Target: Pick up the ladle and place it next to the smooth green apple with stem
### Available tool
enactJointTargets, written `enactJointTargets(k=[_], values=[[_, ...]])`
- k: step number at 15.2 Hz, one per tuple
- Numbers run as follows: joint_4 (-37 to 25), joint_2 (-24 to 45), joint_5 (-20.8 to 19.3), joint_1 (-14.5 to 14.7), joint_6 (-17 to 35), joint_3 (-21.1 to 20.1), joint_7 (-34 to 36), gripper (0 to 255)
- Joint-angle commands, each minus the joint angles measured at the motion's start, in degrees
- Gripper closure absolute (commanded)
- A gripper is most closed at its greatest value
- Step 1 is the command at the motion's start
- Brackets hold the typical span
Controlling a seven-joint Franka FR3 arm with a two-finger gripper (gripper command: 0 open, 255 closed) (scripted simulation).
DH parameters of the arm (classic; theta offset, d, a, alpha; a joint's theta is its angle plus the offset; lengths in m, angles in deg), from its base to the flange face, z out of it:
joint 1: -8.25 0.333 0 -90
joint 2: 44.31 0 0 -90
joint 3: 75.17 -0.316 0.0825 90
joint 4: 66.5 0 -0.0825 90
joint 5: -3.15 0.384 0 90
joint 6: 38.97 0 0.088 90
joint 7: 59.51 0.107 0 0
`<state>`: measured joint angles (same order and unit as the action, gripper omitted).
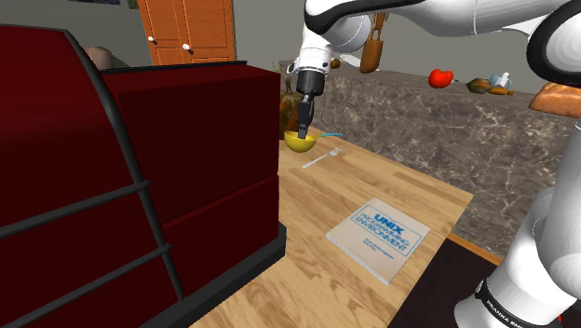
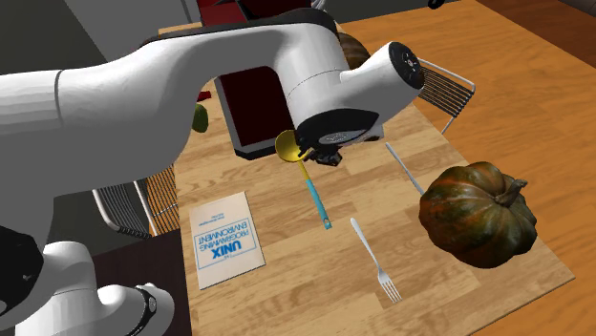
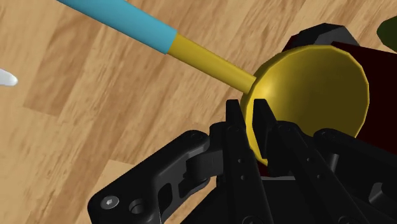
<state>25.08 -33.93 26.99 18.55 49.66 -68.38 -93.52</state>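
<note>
The all-black two-finger gripper (image 3: 249, 119) stands down over the pale wooden table (image 1: 391, 186). Its fingers are drawn almost together, and the rim of the bowl of the yellow ladle with a blue handle (image 2: 308, 181) is pinched between the two pads. The ladle's bowl sits just beside the corner of the big dark red box (image 1: 177, 158), which walls off the shoulder view's left. The handle runs out over bare wood. Past that corner a dull green apple (image 2: 200, 118) peeps out from behind the arm; I cannot make out its stem. A silver metal fork (image 2: 374, 260) lies a little apart from the handle's tip. A second slim silver utensil (image 2: 405, 169) lies beside a mottled orange-and-green pumpkin (image 2: 475, 212) near the table's edge. A white-and-blue paperback book (image 1: 377, 238) lies flat towards the stand-side edge, with open boards between it and the ladle.
</note>
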Motion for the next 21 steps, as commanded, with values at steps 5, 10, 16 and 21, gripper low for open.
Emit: enactJointTargets(k=[5, 10, 16, 21], values=[[8.7, -7.4, -0.1, 2.5, 2.8, -1.7, 3.3, 255], [18.7, -15.5, 0.6, 5.2, 6.8, -4.4, 7.5, 255], [28.1, -23.8, 2.4, 8.3, 10.7, -8.6, 13.2, 255], [34.1, -29.6, 4.7, 11.0, 13.5, -12.6, 18.3, 255]])
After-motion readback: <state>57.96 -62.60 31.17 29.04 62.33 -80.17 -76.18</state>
